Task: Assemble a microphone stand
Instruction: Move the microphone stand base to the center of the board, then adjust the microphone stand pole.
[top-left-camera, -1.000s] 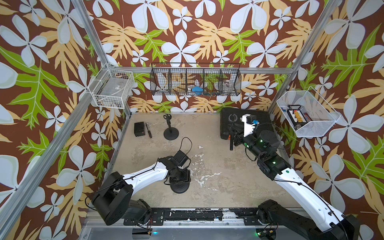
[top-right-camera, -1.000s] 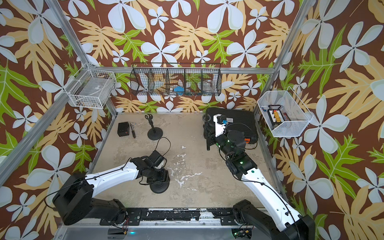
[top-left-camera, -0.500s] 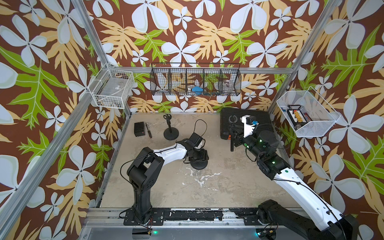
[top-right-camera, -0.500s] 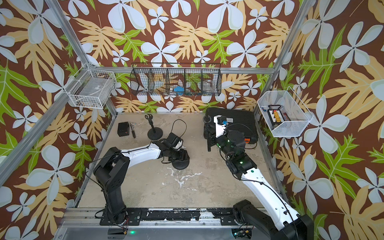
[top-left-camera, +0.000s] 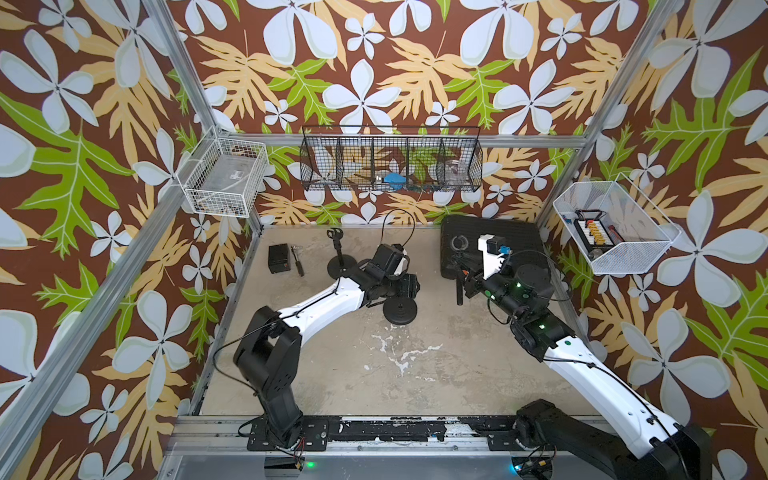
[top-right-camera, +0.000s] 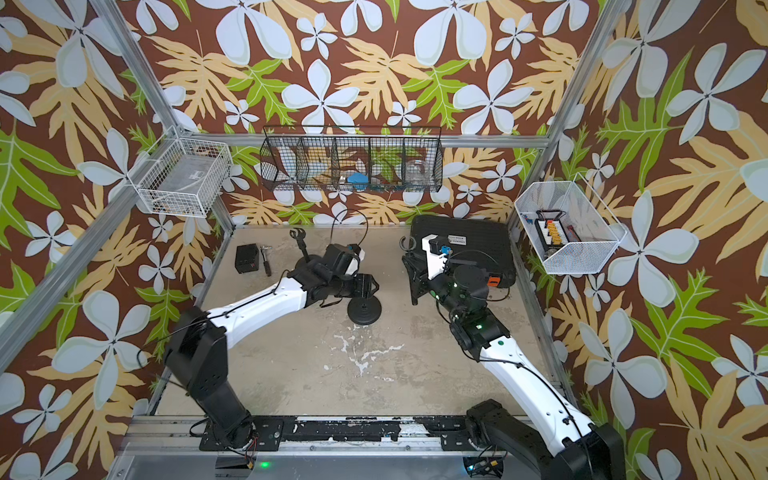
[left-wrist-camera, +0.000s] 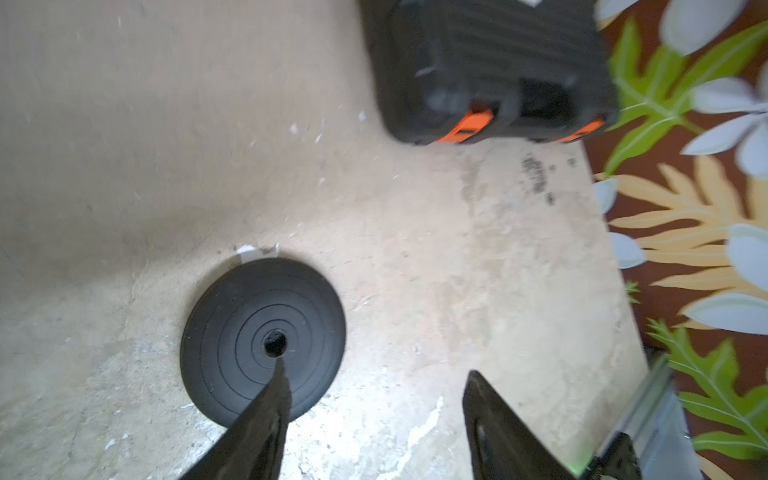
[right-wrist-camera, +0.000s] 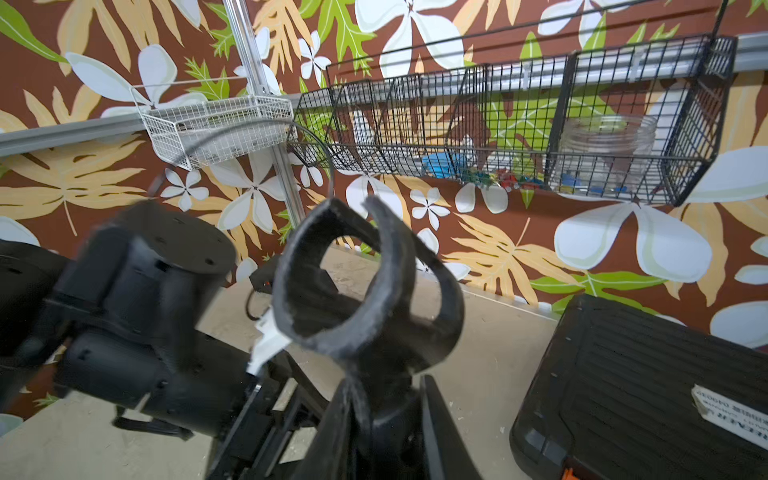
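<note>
My left claw (left-wrist-camera: 374, 368) hovers spread over the ringed black base (left-wrist-camera: 232, 332), its centre hole bare; my right claw (right-wrist-camera: 386, 407) pinches the clip-topped rod (right-wrist-camera: 390, 266).

matt ridged base (left-wrist-camera: 262, 340), scuffed matt clip (right-wrist-camera: 328, 338), rough tabletop (left-wrist-camera: 415, 249)

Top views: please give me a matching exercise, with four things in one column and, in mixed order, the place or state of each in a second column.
Column one:
1 round base
2 microphone clip
3 small black box
4 left tool

Column two:
a open, holding nothing
b held in the right tool
c back left part of the table
d flat on the table, centre hole empty

Pairs: 1-d, 2-b, 3-c, 4-a
</note>
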